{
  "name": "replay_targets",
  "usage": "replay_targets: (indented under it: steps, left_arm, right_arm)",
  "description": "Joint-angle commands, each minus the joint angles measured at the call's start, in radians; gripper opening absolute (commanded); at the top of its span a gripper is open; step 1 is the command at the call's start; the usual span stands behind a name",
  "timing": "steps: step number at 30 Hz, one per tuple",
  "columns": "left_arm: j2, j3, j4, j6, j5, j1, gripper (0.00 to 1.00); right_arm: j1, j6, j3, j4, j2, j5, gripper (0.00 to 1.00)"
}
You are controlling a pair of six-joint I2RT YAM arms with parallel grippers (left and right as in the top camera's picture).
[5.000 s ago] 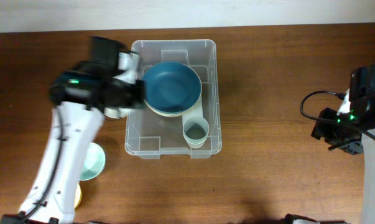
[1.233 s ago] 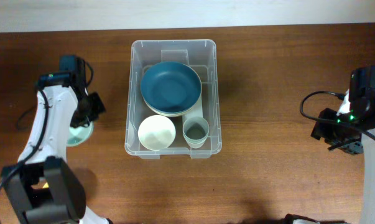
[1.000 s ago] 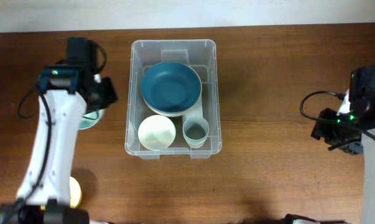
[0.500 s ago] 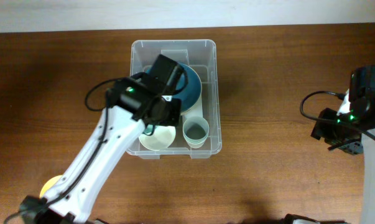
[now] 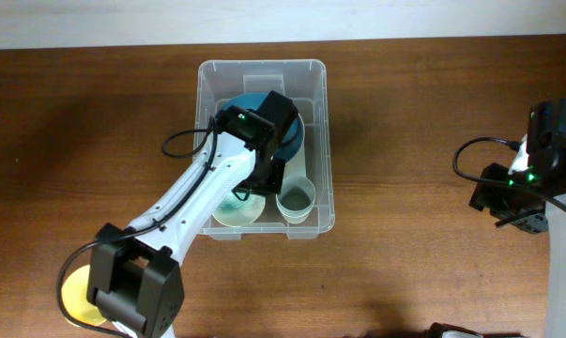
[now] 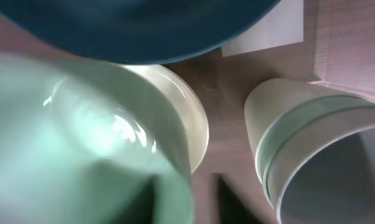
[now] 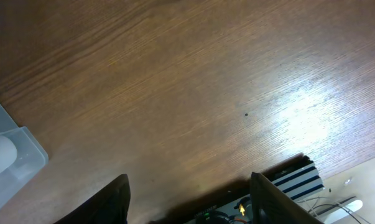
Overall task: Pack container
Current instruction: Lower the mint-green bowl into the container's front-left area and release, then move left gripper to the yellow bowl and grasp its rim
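Left arm swings in from the table's left side, mint-green bowl [image 6: 81, 143] now inside the container [image 5: 262, 68]!

Container sits mid-table [image 5: 433, 113], a little left of centre. The left gripper [image 6: 203, 202] is opening, letting go of the mint-green bowl's rim over the cream bowl [image 6: 187, 124], with the cup [image 6: 311, 149] just beside and the blue bowl [image 6: 131, 25] close behind. The right gripper [image 7: 190, 205] hangs spread and empty, well apart. Danger now: tight quarters. Let go while tilted and the bowl may land askew instead of nesting, or its rim may clip the cup and tip it.
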Motion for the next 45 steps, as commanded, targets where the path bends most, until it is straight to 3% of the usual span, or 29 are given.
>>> replay_targets:
  steps: [1,7,11,12,14,15,24,31,38,45]
  left_arm:
    - [-0.003,-0.003,-0.002,0.004,-0.005,0.001,0.66]
    - [-0.071,0.029,-0.040,0.003,-0.011,0.056,0.68]
    - [-0.215,0.067,-0.049,0.002,-0.012,0.172,0.71]
    - [-0.239,0.069,-0.046,-0.006,-0.013,0.195,0.76]
    - [-0.319,0.069,-0.043,-0.067,-0.029,0.280,0.95]
    - [-0.355,0.069,-0.043,-0.090,-0.031,0.326,0.99]
    - [-0.472,0.048,-0.135,-0.248,-0.031,0.742,0.99]
    - [-0.472,-0.216,-0.079,-0.480,-0.069,0.898,0.99]
    - [-0.471,-0.563,0.158,-0.479,-0.065,0.972,0.99]
    - [-0.471,-0.762,0.329,-0.479,-0.072,0.991,1.00]
  right_arm:
    - [-0.001,0.000,0.002,0.000,-0.014,0.010,0.57]
    - [-0.001,0.000,0.002,0.000,-0.014,0.010,0.57]
    - [-0.001,0.000,0.002,0.000,-0.014,0.010,0.57]
    - [-0.001,0.000,0.002,0.001,-0.014,0.010,0.57]
    - [-0.001,0.000,0.002,0.004,-0.014,0.010,0.57]
    - [-0.001,0.000,0.002,0.006,-0.014,0.010,0.57]
    - [-0.001,0.000,0.002,0.007,-0.014,0.009,0.57]
    - [-0.001,0.000,0.002,0.006,-0.014,0.008,0.57]
    - [-0.001,0.000,0.002,0.007,-0.014,-0.006,0.57]
    - [-0.001,0.000,0.002,0.006,-0.014,-0.006,0.57]
